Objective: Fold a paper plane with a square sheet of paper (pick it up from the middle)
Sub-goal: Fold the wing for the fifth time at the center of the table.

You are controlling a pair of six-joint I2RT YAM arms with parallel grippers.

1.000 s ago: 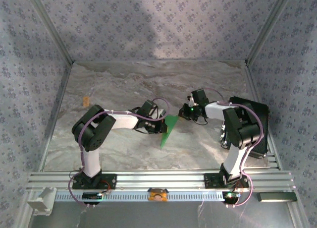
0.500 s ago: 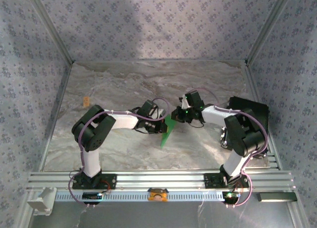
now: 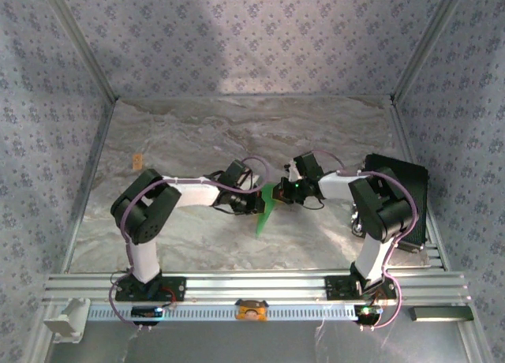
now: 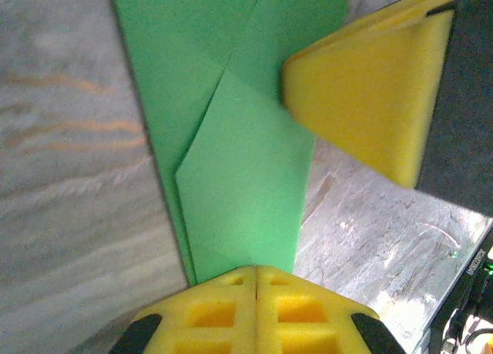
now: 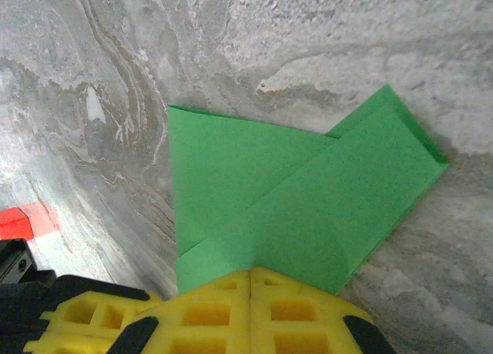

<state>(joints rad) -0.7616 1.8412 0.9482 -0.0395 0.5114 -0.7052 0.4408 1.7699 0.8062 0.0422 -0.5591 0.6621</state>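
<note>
The square sheet of paper [image 3: 263,211] is bright green and folded into a narrow pointed shape, flat on the marble table with its point toward the near edge. My left gripper [image 3: 258,197] is shut, its tips resting on the paper's left side [image 4: 239,177]. My right gripper [image 3: 278,191] is shut too, its tips on the paper's far right part [image 5: 293,192]. In the left wrist view the left gripper [image 4: 256,271] sits at a folded layer's edge, and a right finger [image 4: 362,100] presses from the upper right. The right gripper [image 5: 252,273] covers a flap's corner.
A black box [image 3: 404,196] stands at the table's right edge behind the right arm. A small tan object [image 3: 136,159] lies at the far left. A small red block [image 5: 15,222] shows left of the paper. Patterned walls enclose the table.
The right arm has swung left from beside the paper until its shut tips came onto the paper's far right part. The left gripper has stayed on the paper.
</note>
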